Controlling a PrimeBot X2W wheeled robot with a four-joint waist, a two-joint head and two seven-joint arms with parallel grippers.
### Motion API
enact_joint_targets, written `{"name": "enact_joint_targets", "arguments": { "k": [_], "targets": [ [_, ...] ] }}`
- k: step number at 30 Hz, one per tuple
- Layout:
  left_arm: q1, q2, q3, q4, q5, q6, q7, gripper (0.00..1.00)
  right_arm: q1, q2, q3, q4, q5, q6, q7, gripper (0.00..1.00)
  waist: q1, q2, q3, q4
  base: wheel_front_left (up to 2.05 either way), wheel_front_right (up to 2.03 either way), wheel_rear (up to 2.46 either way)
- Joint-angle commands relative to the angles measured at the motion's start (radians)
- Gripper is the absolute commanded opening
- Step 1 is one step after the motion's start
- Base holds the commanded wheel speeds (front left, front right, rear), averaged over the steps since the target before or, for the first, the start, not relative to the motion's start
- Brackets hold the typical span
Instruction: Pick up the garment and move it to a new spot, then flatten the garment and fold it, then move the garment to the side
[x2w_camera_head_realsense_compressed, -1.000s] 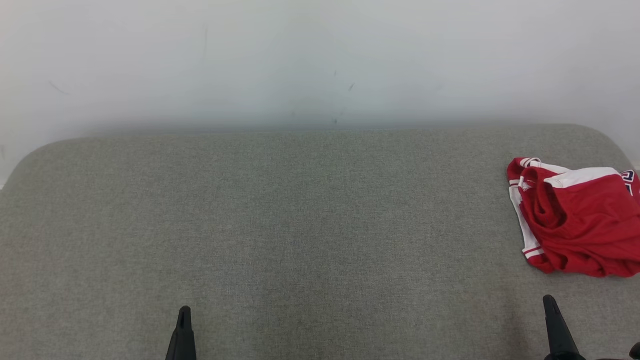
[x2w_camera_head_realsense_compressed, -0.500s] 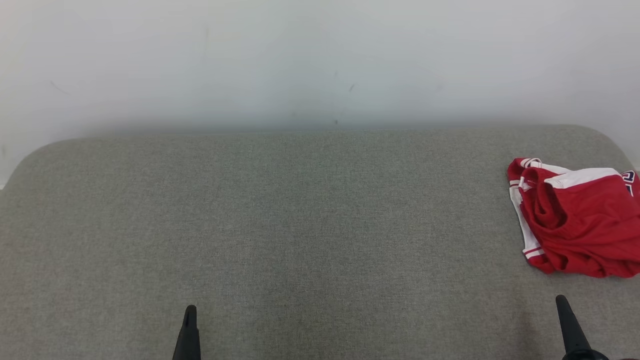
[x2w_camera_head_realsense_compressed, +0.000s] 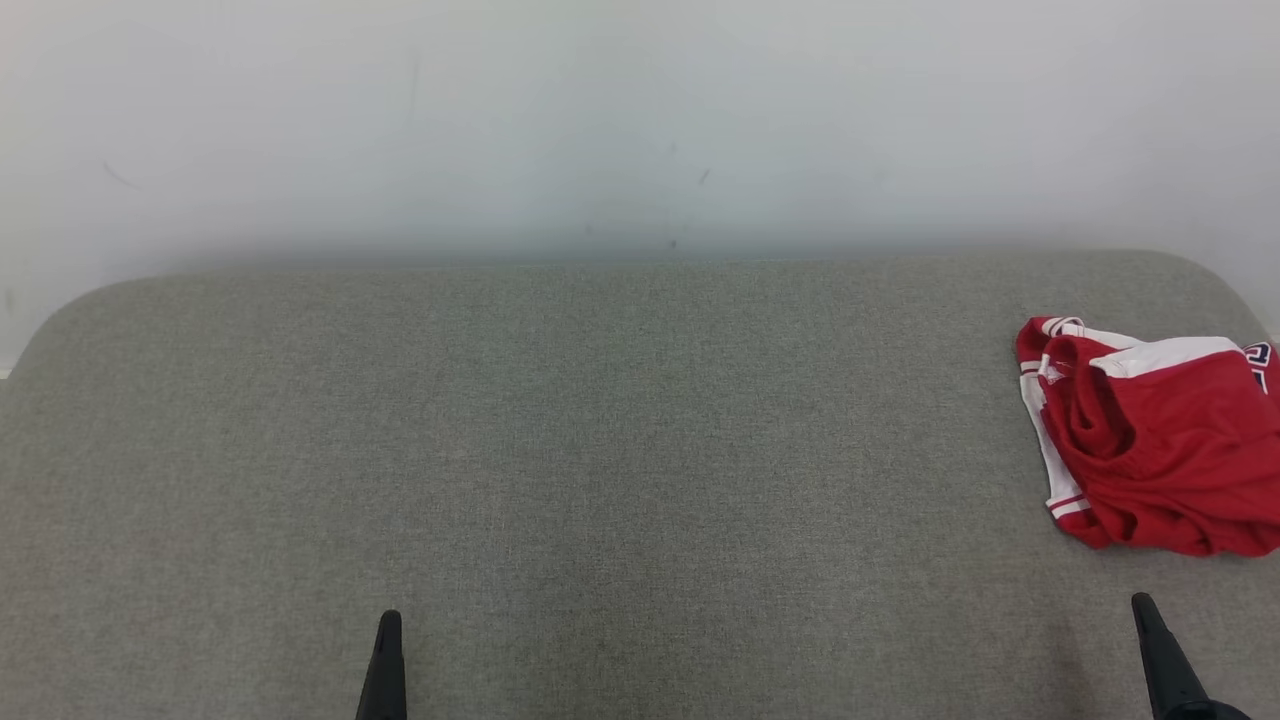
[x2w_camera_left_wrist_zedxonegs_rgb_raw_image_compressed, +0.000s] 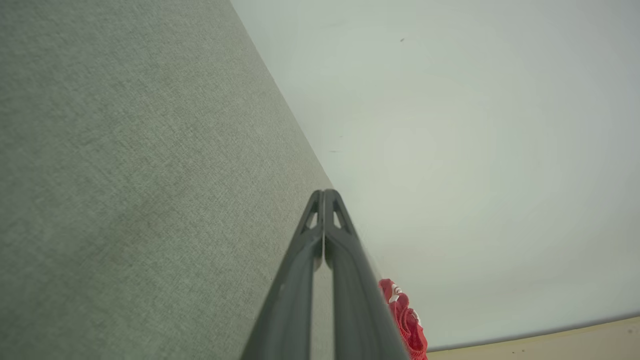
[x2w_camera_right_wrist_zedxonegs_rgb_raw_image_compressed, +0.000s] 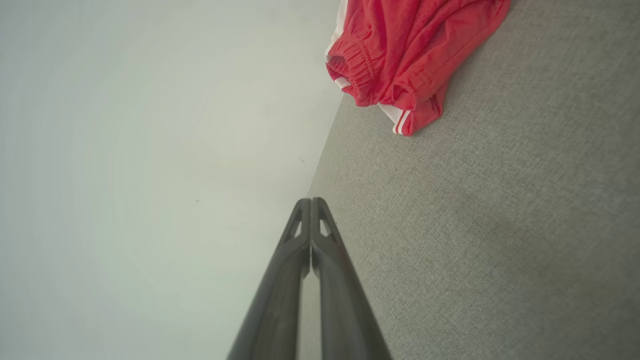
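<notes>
Lying crumpled on grey surface (x2w_camera_head_realsense_compressed: 640, 450), far right: garment (x2w_camera_head_realsense_compressed: 1160, 450); left gripper (x2w_camera_head_realsense_compressed: 388, 618), right gripper (x2w_camera_head_realsense_compressed: 1140, 602) jaws pressed together.

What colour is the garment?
The garment is red with white trim; best in right wrist view.

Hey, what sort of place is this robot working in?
Probably an indoor garment-folding test station: a wide grey fabric-covered table with rounded corners, set before a plain pale wall, with one crumpled red and white garment lying at its right end.
</notes>
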Motion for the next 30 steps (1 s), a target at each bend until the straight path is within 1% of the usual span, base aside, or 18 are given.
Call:
{"name": "enact_joint_targets", "arguments": {
  "k": [1, 18, 30],
  "targets": [
    [-0.014, 0.004, -0.005, -0.013, -0.023, -0.007, 0.005, 0.0, 0.001, -0.008, -0.009, -0.01, 0.025, 0.001, 0.007, 0.0, 0.0, -0.0001, 0.0, 0.0, 0.0, 0.0, 0.0],
    [-0.014, 0.005, -0.022, -0.021, -0.179, -0.019, 0.017, 0.0, 0.01, -0.009, -0.057, -0.023, 0.172, 0.001, 0.071, 0.0, 0.0, -0.0001, -0.001, 0.002, 0.0, 0.0, 0.0],
    [-0.014, 0.005, -0.034, -0.025, -0.264, -0.026, 0.025, 0.0, 0.015, -0.008, -0.086, -0.03, 0.253, 0.001, 0.109, 0.0, -0.0001, -0.0001, -0.002, 0.003, 0.0, 0.0, 0.0]
  ]
}}
